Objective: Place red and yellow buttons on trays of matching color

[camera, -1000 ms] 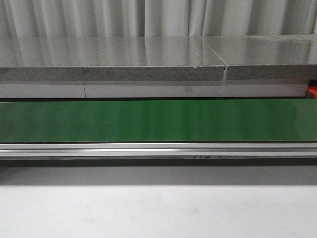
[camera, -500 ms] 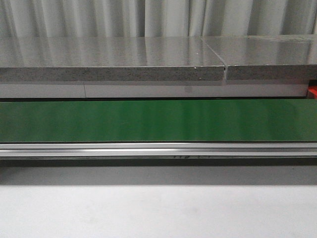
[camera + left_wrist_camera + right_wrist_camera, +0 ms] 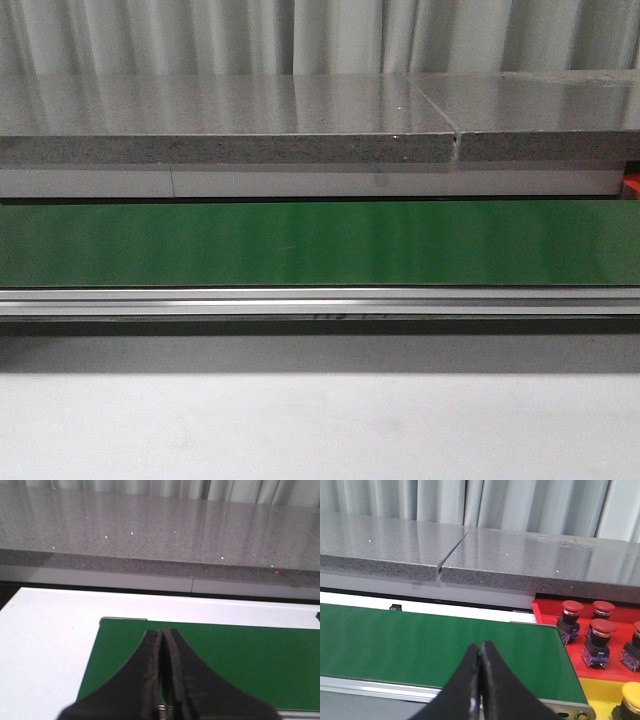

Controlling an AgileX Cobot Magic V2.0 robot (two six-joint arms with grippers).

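Nearest in each wrist view, a hand: left hand point(image 3: 162, 680) and right hand point(image 3: 480, 685) both pressed together, gripping nothing, hovering over the green belt point(image 3: 320, 243). No button on the belt in any view. Beyond the belt's right end, in the right wrist view, a red tray point(image 3: 580, 645) with four red buttons point(image 3: 598, 641) upright on it, and nearer, a yellow tray point(image 3: 600, 692) with one yellow button point(image 3: 632, 697) at its edge (so sorting looks well under way, as a judgement). Farthest, a grey stone ledge point(image 3: 230, 120) and curtains.

Step in hand, likely: waiting for the next button on the belt. Best done by parting the fingers before descending, centring over the cap, gripping the black body low, then lifting straight and setting it upright on a bare part of the matching tray, clear of neighbours.

Hard to tell: both trays cut off by the frame, only a red sliver visible at the front view's right edge; yellow button partly cropped; any supply of buttons unseen; arms absent from the front view.
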